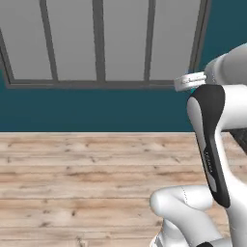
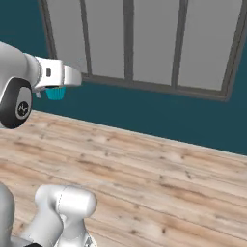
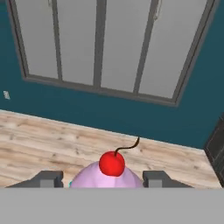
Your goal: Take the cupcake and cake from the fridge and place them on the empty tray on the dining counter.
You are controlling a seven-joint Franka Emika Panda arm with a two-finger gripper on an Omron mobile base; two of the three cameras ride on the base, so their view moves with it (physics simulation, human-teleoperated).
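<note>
My fingers (image 3: 48, 178) clamped either side of the cupcake (image 3: 107, 174), cherry up, carried high and level so frosting stays clean toward the tray.

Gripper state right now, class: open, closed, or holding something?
Gripper: closed on the cupcake, pink frosting and cherry sitting between its fingertips.

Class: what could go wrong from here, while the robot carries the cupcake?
The cupcake sits between the fingers high above the wooden floor, so a loosened grip would likely drop it. Squeezing too hard might crush its pink frosting. The cherry on top might shake off during a fast swing.
</note>
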